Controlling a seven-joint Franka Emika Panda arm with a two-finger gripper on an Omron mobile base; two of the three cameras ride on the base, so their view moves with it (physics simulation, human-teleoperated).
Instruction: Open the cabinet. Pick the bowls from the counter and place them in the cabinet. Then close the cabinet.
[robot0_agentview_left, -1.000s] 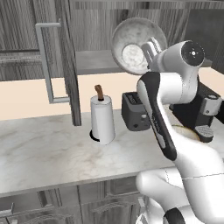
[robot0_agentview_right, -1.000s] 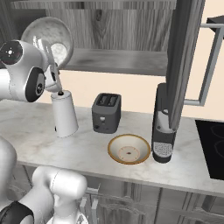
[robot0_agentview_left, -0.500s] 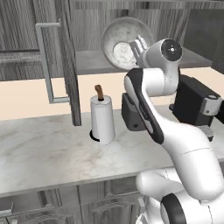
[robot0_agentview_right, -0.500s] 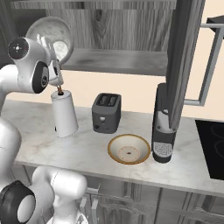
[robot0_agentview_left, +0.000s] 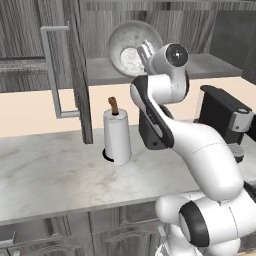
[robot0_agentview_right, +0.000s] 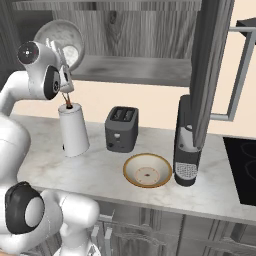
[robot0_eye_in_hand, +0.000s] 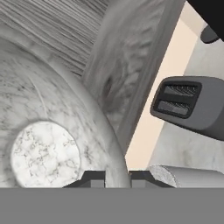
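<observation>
Arm raised w/ tool (robot0_agentview_left: 143, 50) up at the open cabinet (robot0_agentview_left: 210, 67), just above the front of its grey shelf (robot0_agentview_right: 135, 70). Tool is clamped on the rim of the speckled grey-white bowl (robot0_agentview_left: 131, 47): in hand view the two dark tips sit either side of the bowl wall (robot0_eye_in_hand: 105, 144), one inside, one outside. Bowl is tipped on edge, mouth facing out toward the cams, pale round bottom visible inside. Looks to be at the shelf's left part, over its front edge; can't tell if it touches the shelf.

Cabinet doors both swung open: left door (robot0_agentview_left: 75, 70) w/ long bar handle (robot0_agentview_left: 52, 70) edge-on at left, right door (robot0_agentview_right: 210, 75) w/ its handle (robot0_agentview_right: 240, 75) edge-on at right.

Tan bowl (robot0_agentview_right: 148, 170) w/ brown rim sits upright on the desk (robot0_agentview_right: 100, 170), near the front edge, right of centre, just beside the dark coffee machine (robot0_agentview_right: 186, 150), apart from the arm.

Other stuff on desk: white paper-towel roll (robot0_agentview_left: 117, 136) on a holder w/ brown top, below the tool; dark grey toaster (robot0_agentview_right: 121, 129) towards the back, between roll and coffee machine, also seen in hand view (robot0_eye_in_hand: 192, 105). Black stovetop (robot0_agentview_right: 242, 167) at the desk's far right end. Low grey drawers (robot0_agentview_left: 60, 235) under the front edge.
</observation>
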